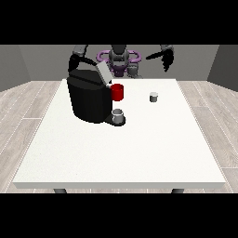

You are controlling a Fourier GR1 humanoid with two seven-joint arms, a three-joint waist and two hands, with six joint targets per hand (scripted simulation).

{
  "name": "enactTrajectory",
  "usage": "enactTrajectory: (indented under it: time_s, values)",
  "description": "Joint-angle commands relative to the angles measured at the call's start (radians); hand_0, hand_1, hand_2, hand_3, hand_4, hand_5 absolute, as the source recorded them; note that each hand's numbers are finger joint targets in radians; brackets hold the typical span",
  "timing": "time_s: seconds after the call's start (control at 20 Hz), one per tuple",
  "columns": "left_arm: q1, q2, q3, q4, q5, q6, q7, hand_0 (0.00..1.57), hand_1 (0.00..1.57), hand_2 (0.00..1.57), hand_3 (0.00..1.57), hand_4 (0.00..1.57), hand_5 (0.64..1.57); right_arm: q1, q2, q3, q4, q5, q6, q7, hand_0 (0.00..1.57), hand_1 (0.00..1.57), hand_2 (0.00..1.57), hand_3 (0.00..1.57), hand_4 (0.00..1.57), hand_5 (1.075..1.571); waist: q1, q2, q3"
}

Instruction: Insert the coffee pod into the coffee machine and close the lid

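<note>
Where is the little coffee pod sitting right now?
In the front view, the coffee pod stands alone on the white table, toward the view's right, apart from the black coffee machine and its red part.

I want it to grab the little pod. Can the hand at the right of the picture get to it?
Probably yes. The hand hangs raised at the table's far edge, and the pod stands alone on bare table nearer the camera. Nothing lies between them.

Bare table point(139, 148) around coffee pod point(154, 97)
</note>
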Motion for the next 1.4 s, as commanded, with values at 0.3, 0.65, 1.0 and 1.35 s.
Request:
enactTrajectory:
  time_s: [0.3,0.65,1.0,1.35]
  values:
    - [-0.243,0.132,0.089,0.204,-0.077,-0.074,0.068,0.00,0.00,0.00,0.00,0.00,1.571,-0.068,0.037,0.048,0.004,0.026,-0.006,-0.024,0.00,0.00,0.00,0.00,0.00,1.571,-0.094,0.117,0.0005]
    - [-0.356,0.178,0.082,0.387,-0.177,-0.092,0.088,0.00,0.00,0.00,0.00,0.00,1.571,-0.081,0.073,0.152,-0.018,0.073,-0.067,0.040,0.00,0.00,0.00,0.00,0.00,1.571,-0.150,0.166,0.0002]
    - [-0.429,0.122,0.011,0.491,-0.324,-0.016,0.068,0.00,0.00,0.00,0.00,0.00,1.571,-0.186,0.067,0.064,0.066,0.022,-0.033,0.035,0.00,0.00,0.00,0.00,0.00,1.571,-0.126,0.227,0.0004]
    - [-0.445,0.082,0.004,0.645,-0.441,0.116,-0.072,0.95,0.95,0.97,0.66,0.00,1.571,-0.199,0.069,0.077,0.078,0.049,-0.045,0.117,0.00,0.00,0.00,0.00,0.00,1.571,-0.105,0.181,0.0000]
